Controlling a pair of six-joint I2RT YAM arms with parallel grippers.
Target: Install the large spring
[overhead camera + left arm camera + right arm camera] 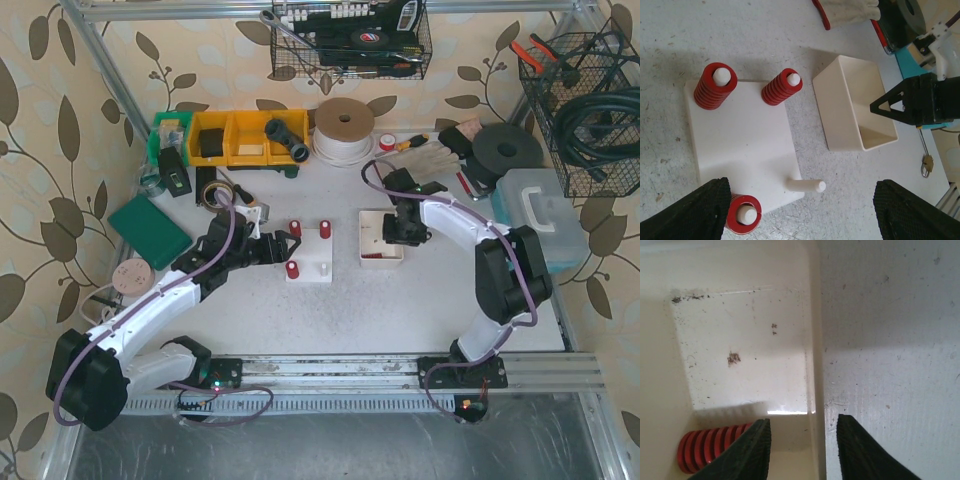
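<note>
The grey table (340,320) holds everything. Left of the middle sits the white base plate (308,268). It has three other springs (715,87) on pegs and one bare peg (807,186).

Just right of the plate is the white tray (363,235). My right pincer (802,422) hangs over it, partly open and holding nothing. One finger is inside the tray and one is outside, with the tray wall (815,340) between them.

The red spring (710,447) lies on its side in a tray corner. I think it runs along the near wall, but the view is tight. It is beside my inside finger, not between my fingers.

My left pincer (802,200) is wide open and empty over the plate, much farther from the spring.
</note>
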